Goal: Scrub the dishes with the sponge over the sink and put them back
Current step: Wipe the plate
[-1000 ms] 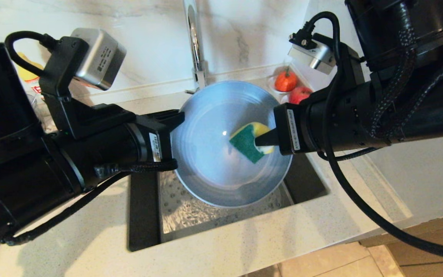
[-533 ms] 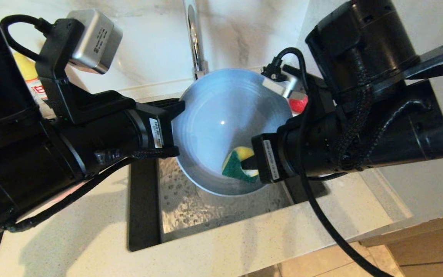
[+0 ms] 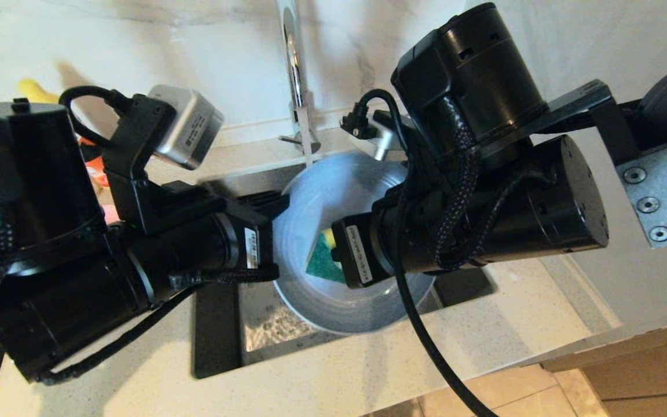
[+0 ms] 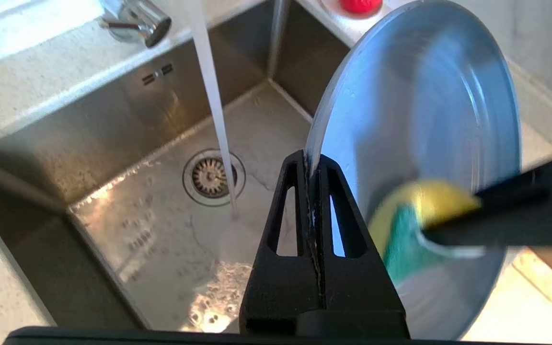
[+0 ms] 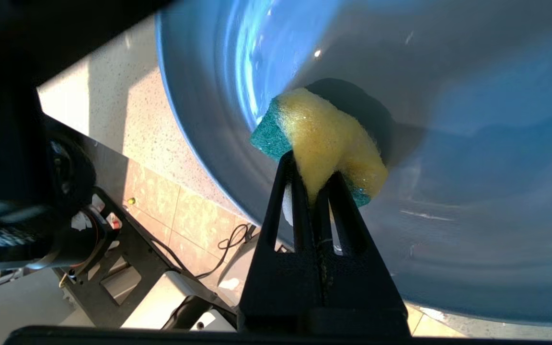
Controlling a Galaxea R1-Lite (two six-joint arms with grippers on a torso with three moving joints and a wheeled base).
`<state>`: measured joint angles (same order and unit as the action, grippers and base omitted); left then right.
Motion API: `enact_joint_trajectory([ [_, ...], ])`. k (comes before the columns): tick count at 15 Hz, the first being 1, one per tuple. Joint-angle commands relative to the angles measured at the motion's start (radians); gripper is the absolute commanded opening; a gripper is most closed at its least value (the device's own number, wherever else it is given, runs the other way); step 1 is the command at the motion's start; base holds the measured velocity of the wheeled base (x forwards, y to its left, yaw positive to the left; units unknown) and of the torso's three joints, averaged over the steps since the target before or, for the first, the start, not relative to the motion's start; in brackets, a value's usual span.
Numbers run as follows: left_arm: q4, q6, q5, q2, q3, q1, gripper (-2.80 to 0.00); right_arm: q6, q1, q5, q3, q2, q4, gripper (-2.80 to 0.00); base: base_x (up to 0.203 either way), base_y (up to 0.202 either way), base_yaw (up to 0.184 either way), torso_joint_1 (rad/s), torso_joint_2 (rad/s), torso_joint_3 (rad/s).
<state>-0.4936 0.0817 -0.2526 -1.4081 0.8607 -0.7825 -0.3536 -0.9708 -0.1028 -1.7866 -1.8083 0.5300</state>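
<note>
Over the sink (image 3: 264, 324), the left gripper (image 4: 313, 165) is clamped on the blue plate (image 3: 333, 191) at its nine o'clock rim. The right gripper (image 5: 313, 184), pinching the sponge (image 3: 323, 260), presses it against the plate's centre beside the running water (image 4: 216, 115).

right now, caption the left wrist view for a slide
Left gripper clamps the light blue plate over the sink while the sponge scrubs it.

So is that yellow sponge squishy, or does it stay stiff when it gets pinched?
Probably squishy: the sponge bulges and narrows where the right gripper pinches it. Likely light, hanging from that small pinch. It looks wet, so it may slide easily across the blue plate.
</note>
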Motion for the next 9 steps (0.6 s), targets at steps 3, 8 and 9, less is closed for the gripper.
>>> enact_joint_trajectory([
  [3,-0.008,0.000,-0.002,0.004,-0.066,-0.030,-2.80,0.001,0.027,-0.025,-0.008,0.027,0.004,-2.80,0.000,0.000,0.000,0.000,0.00,0.000],
  [8,-0.059,-0.006,-0.014,0.030,-0.055,-0.026,-2.80,0.007,0.071,-0.026,0.013,0.093,0.016,-2.80,0.000,0.000,0.000,0.000,0.00,0.000],
  [9,-0.058,-0.006,-0.016,0.038,-0.040,-0.022,-2.80,0.007,0.072,-0.026,0.032,0.109,0.020,-2.80,0.000,0.000,0.000,0.000,0.00,0.000],
])
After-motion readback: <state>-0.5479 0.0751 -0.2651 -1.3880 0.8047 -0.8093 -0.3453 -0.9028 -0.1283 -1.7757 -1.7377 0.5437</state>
